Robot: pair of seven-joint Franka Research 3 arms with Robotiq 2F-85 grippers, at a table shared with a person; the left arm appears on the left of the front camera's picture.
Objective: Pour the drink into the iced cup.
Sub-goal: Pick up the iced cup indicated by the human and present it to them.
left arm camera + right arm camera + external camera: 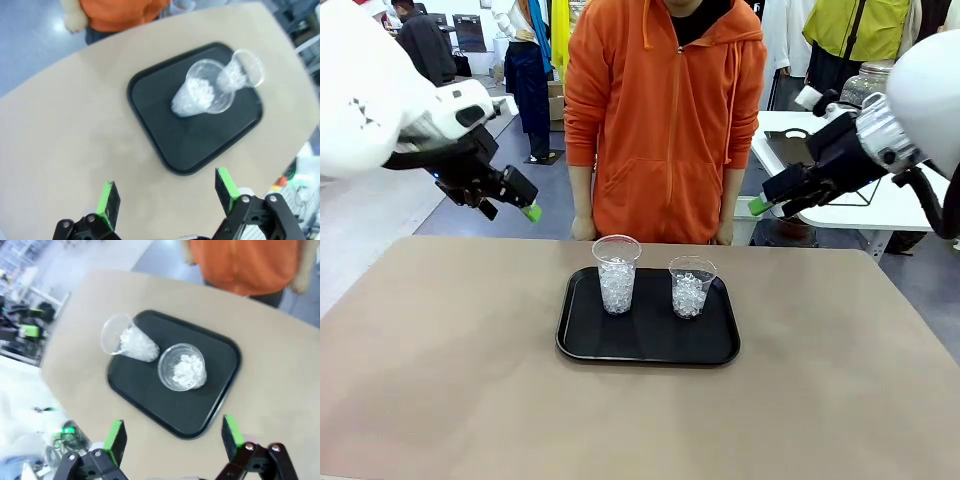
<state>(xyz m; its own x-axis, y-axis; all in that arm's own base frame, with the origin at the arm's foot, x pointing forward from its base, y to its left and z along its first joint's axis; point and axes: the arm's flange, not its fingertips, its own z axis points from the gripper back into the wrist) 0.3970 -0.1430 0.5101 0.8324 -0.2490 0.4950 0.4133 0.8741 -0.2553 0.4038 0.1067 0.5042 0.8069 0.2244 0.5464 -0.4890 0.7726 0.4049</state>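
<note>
One iced cup [617, 275] and a second iced cup [691, 288] are set side by side on a black tray [650, 355] at mid-table [440, 350]. The left end effector [166, 192] and the right end effector [174, 436] are held raised, spread and empty, well apart from the cups.

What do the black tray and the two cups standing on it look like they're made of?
The tray looks like black plastic, smooth and mostly matte: it has a moulded raised rim, rounded corners and only a faint sheen. The left cup and right cup look like thin, clear, glossy plastic: the ice shows through their walls. Glass cannot be ruled out.
</note>
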